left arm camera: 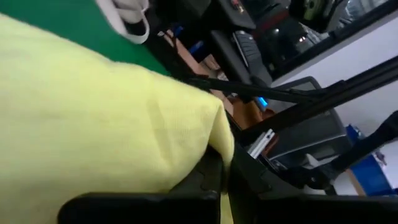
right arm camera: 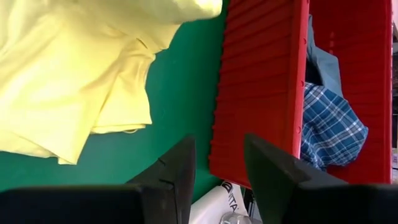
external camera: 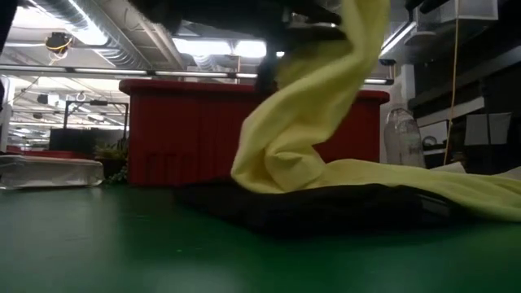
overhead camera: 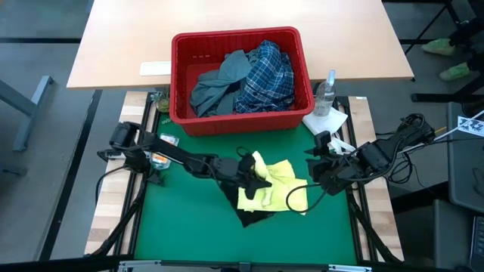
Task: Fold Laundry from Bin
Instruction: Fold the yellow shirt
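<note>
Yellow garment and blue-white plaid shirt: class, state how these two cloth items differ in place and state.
The soft yellow garment lies on the green mat; the blue-white plaid shirt sits crumpled inside the red plastic bin. The left tool lifts part of the yellow garment; the plaid shirt is untouched. Both are unfolded.

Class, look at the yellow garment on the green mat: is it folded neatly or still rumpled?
Rumpled. The yellow garment lies crumpled over a dark garment, and the left gripper, fingers shut on it, lifts one part; the low view shows it hanging.

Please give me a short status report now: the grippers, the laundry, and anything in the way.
Left gripper shut on yellow garment, lifting one part. Right gripper open, empty, near bin. Dark garment under the yellow one.
</note>
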You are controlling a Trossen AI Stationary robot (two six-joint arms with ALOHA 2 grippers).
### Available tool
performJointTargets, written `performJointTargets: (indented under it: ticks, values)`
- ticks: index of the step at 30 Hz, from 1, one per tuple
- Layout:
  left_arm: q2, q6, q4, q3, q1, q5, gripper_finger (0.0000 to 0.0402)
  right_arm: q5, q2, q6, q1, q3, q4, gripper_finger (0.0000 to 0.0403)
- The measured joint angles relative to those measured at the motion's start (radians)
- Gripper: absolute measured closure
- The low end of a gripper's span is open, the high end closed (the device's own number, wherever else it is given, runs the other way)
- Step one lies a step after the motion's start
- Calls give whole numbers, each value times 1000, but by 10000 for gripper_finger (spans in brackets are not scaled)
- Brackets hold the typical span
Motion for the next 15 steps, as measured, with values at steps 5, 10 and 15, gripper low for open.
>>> performJointTargets:
  ticks: [5, 10, 15]
  values:
    - [106, 113, -3, 162, -1, 3, 398, 5, 0, 0, 0, 0, 0, 267]
    - [229, 196, -72, 340, 0, 4, 397, 4, 0, 9, 0, 0, -1, 267]
    - [345, 214, -160, 460, 4, 5, 396, 4, 0, 11, 0, 0, -1, 267]
